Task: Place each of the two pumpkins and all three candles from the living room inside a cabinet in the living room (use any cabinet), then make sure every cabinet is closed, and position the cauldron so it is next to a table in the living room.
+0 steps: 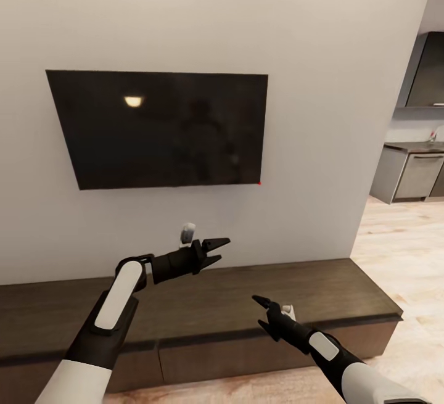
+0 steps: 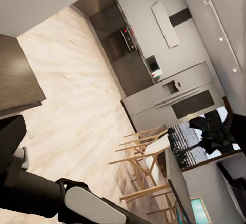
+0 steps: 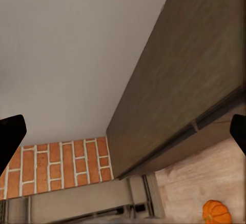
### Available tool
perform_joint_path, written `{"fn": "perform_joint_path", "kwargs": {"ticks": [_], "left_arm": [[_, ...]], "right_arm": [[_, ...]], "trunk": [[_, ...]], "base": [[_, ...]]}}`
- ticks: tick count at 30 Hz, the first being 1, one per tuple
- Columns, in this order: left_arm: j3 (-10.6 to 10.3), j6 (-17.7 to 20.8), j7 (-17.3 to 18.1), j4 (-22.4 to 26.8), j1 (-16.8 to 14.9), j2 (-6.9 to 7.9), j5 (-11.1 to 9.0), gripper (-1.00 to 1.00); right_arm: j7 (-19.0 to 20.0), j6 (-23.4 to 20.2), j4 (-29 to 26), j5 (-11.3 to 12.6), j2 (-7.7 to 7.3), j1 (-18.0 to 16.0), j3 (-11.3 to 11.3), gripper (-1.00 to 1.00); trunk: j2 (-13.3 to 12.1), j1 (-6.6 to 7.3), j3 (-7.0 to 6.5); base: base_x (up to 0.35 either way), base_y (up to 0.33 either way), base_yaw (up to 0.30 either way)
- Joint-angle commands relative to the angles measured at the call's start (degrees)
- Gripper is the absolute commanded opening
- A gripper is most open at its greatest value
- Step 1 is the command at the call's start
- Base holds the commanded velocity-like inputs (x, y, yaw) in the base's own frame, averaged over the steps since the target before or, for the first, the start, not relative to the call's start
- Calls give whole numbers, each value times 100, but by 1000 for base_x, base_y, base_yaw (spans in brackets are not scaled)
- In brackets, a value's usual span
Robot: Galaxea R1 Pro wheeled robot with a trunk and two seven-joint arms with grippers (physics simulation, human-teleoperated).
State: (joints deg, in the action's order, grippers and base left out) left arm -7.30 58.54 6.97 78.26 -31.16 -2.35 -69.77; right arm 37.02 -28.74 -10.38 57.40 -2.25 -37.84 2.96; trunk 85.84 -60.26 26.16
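Facing the cabinet (image 1: 203, 305) under the TV (image 1: 160, 129), drawers look shut. Left gripper (image 1: 217, 251) and right gripper (image 1: 262, 313) both spread, empty. One pumpkin (image 3: 215, 212) sits on the floor past the cabinet's end. Nothing visibly stowed; likely early.

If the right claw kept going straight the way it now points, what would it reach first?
Probably the white wall above the cabinet: the right claw points up and across the cabinet top toward it. Nothing else shows between, though depth is unclear.

Dark-brown wood-grained cabinet (image 1: 246, 293); black television (image 1: 160, 129) on an off-white wall (image 1: 320, 34); bright orange ribbed pumpkin (image 3: 216, 212) on pale planked floor (image 3: 205, 178); red brick wall (image 3: 61, 165) with white mortar.
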Motion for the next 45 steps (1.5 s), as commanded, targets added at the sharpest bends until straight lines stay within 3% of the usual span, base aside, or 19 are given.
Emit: {"fn": "perform_joint_path", "kwargs": {"ticks": [1, 8, 20, 25, 29, 30, 31, 35, 45], "left_arm": [[12, 17, 58, -2, -4, 4, 39, 100], [6, 18, 60, 2, -4, 243, -95, 100], [-23, 25, 73, -181, -4, 278, -168, 100], [-20, 26, 76, -177, -4, 309, -497, 100], [-32, 26, 76, -177, -4, 335, -568, 100], [-34, 26, 76, -178, -4, 340, -582, 100], [-34, 26, 79, -179, -4, 342, -582, 100], [-34, 26, 76, -179, -4, 348, -582, 100], [-34, 35, 93, -174, -4, 349, -585, 100]], "right_arm": [[10, -44, 5, 53, -5, -4, 34, 100], [24, -61, 16, 46, -5, 1, 51, 100], [14, -64, 18, 40, -12, 4, 59, 100], [24, -58, 16, 36, -12, 5, 67, 100], [200, -48, 14, 22, -12, 5, 78, 100], [416, -32, 16, -346, -12, 5, 77, 100], [459, -30, 17, -493, -12, 5, 76, 100], [656, -26, 18, -858, -12, 5, 74, 100], [963, -19, 18, -893, -12, 5, 73, 100]], "trunk": [[45, -22, 25], [326, -176, 150], [807, -440, 366], [1008, -550, 456], [1168, -637, 527], [1208, -659, 545], [1248, -681, 563], [1409, -769, 635], [1810, -989, 815]], "base": [[0, 0, 0], [0, 0, 0], [0, 0, 0], [0, 0, 0], [0, 0, 0], [0, 0, 0], [0, 0, 0], [0, 0, 0], [37, 0, 0]]}}
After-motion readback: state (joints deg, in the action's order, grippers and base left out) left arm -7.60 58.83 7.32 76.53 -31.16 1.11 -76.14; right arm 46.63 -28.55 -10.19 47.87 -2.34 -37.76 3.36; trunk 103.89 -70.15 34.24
